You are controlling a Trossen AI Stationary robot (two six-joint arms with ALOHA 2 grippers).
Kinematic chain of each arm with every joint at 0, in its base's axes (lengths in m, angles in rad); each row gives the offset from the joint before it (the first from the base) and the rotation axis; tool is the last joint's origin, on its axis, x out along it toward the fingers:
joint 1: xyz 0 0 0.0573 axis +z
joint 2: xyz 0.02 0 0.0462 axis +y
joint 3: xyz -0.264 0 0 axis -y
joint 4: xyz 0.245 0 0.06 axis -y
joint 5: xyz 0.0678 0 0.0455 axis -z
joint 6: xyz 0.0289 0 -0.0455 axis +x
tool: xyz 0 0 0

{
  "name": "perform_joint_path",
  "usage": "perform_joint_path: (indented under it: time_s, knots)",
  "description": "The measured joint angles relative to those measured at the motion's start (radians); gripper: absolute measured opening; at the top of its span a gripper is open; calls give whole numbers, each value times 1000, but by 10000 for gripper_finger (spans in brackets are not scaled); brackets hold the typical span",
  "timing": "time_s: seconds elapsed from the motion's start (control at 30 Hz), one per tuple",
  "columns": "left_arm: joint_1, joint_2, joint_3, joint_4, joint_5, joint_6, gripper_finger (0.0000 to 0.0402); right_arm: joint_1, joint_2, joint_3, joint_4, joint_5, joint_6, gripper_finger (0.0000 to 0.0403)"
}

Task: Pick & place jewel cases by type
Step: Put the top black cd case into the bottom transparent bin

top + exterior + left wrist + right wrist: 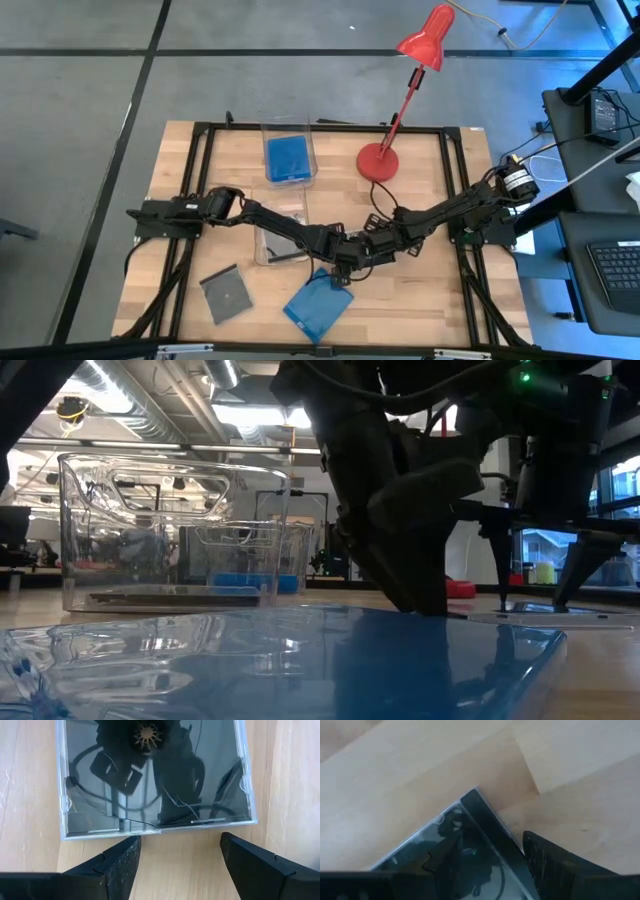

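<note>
While two bins (289, 152) stand, five jewel cases (318, 305) show.

We see a light wooden table (420, 290) edged by a black frame. On its far side stands a clear bin (289, 152) with a blue jewel case inside, and beside it the round base of a red lamp (379, 162). Near the middle sits a second clear bin (280, 238). Toward the near edge lie a grey jewel case (225, 294) and a blue jewel case (318, 306), apart from each other.
</note>
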Motion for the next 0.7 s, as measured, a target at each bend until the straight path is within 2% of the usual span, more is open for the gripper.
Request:
perform_joint_path:
  time_s: [0.23, 0.43, 0.53, 0.7]
  knots:
    - [-1, 0, -1, -8, 2, 4, 271, 16, -53, 0, -179, 20, -1, 211]
    - [-6, 0, -1, -9, -18, 16, 271, 30, -144, 0, -166, 85, -144, 211]
    - [-14, 0, -1, -9, -59, 63, 271, 33, -197, 0, -169, 92, -291, 211]
    - [-24, 0, -1, -11, -85, 93, 271, 33, -266, 0, -200, 70, -757, 211]
